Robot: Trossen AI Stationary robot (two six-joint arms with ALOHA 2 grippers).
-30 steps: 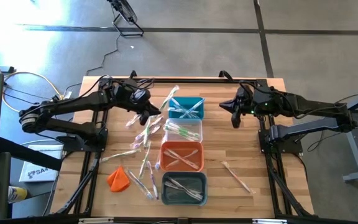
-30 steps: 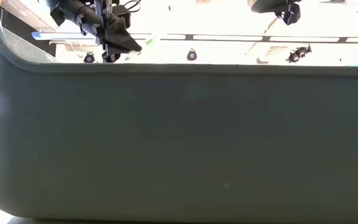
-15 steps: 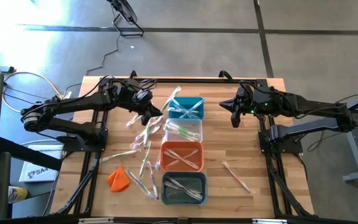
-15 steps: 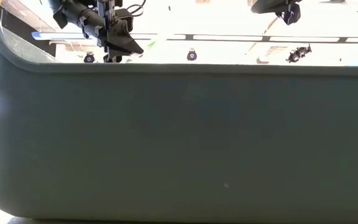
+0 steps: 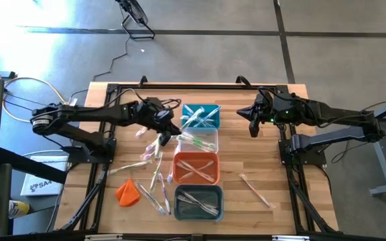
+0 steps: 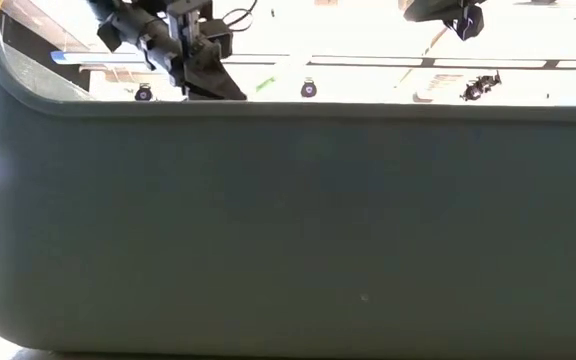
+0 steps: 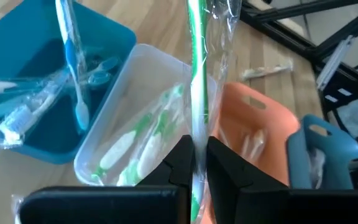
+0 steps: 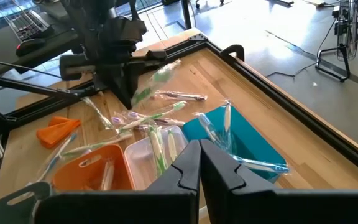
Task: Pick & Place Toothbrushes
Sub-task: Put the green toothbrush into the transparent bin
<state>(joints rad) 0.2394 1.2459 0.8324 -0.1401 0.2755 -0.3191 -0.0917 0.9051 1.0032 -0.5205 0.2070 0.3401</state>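
My left gripper [image 5: 167, 132] hangs by the far-left corner of the clear bin [image 5: 200, 140], shut on a green toothbrush in a clear wrapper [image 7: 195, 74]. The same toothbrush [image 8: 156, 79] shows in the right wrist view, sticking out of the left gripper [image 8: 126, 84]. Several loose toothbrushes [image 5: 153, 157] lie flat on the wood left of the bins, and one [image 5: 254, 189] lies to their right. Each bin holds a few toothbrushes. My right gripper [image 5: 253, 128] waits, shut, right of the teal bin [image 5: 200, 116]. My left gripper pinches the wrapped green toothbrush between its two fingers [image 7: 182, 163], on the handle part [image 7: 195, 146] well away from the far tip. The fingers slant down from the table's left. The toothbrush runs on past the fingertips, lifted clear above the teal bin.
Teal, clear, orange [image 5: 196, 167] and grey [image 5: 198, 202] bins stand in a row from far to near at the table's middle. An orange lump [image 5: 127, 191] lies near the left front. The grey bin's wall [image 6: 288, 230] fills most of the low view.
My left gripper has moved toward the table's right and slightly nearer, from beside the teal bin to the clear bin's edge, still shut on the green toothbrush. The toothbrush, which pointed toward the far edge beside the teal bin, has swung round over the teal bin.
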